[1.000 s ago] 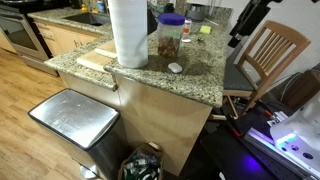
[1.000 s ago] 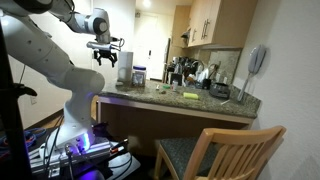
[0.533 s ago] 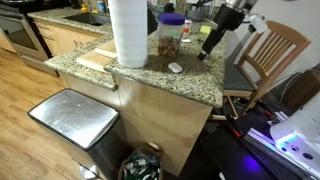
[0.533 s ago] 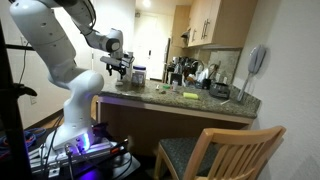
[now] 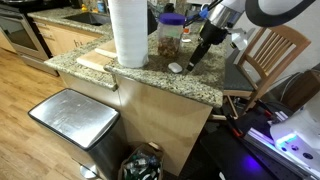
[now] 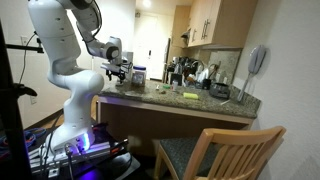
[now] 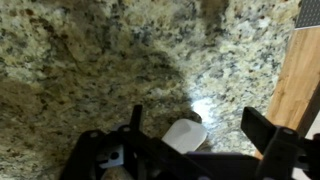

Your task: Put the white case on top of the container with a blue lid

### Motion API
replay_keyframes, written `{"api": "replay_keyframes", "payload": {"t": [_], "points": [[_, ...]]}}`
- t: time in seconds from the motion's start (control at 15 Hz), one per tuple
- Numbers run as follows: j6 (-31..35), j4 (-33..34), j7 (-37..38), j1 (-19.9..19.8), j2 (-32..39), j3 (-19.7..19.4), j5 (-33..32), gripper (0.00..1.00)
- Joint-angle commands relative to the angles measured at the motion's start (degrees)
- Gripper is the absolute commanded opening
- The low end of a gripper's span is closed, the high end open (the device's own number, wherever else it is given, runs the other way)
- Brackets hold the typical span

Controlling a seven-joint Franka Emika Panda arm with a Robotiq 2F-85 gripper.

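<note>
Item: granite counter (image 5: 200,85), holding some of what follows, each placed from the jar. Jar (image 5: 171,36): clear, brownish contents, blue lid, upright on the counter, nothing on the lid. Case (image 5: 175,68): small, glossy white, lying flat on the stone just in front of the jar, toward the counter's near edge and apart from the jar's wall. In the wrist view the case (image 7: 185,135) sits on speckled stone (image 7: 80,60) under a bright glare spot. Gripper (image 5: 191,62): dark, angled down, its tips low over the counter on the chair side of the jar, just beside the case. In the wrist view the gripper (image 7: 198,125) has its fingers (image 7: 262,128) spread wide, with the case between them and nearer one finger. I cannot tell whether either finger touches it. Arm (image 6: 60,50): white, bent over the counter end, with the gripper (image 6: 118,74) hanging low there. Paper towel roll (image 5: 128,32): tall, white, upright just beside the jar. Wooden board (image 5: 95,58): flat, on the far side of the roll from the jar, out of the wrist view. Chair (image 5: 272,50): wooden, well apart from the jar, off the counter. Steel bin (image 5: 75,118): on the floor, below the jar's level.
</note>
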Motion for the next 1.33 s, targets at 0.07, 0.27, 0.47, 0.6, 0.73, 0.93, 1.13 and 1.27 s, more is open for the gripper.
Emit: {"api": "replay_keyframes", "payload": {"t": [0.07, 0.27, 0.47, 0.6, 0.73, 0.93, 1.13, 1.27], "points": [[-2.4, 1.7, 1.5, 0.7, 0.5, 2.8, -2.5, 1.0], [-0.9, 2.7, 0.1, 2.1, 2.4, 3.2, -1.0, 1.0], [-0.4, 1.5, 0.9, 1.6, 0.5, 3.5, -1.9, 1.0], [-0.3, 1.6, 0.9, 1.5, 0.8, 3.4, -1.9, 1.0], [4.3, 2.3, -2.6, 2.2, 2.1, 1.8, -0.3, 1.0], [10.6, 3.3, -7.9, 3.6, 4.0, -1.3, 2.3, 1.0], [15.1, 3.7, -14.9, 6.9, 7.0, -7.0, 8.9, 1.0], [17.0, 4.0, -22.1, 10.7, 8.7, -10.9, 15.7, 1.0]]}}
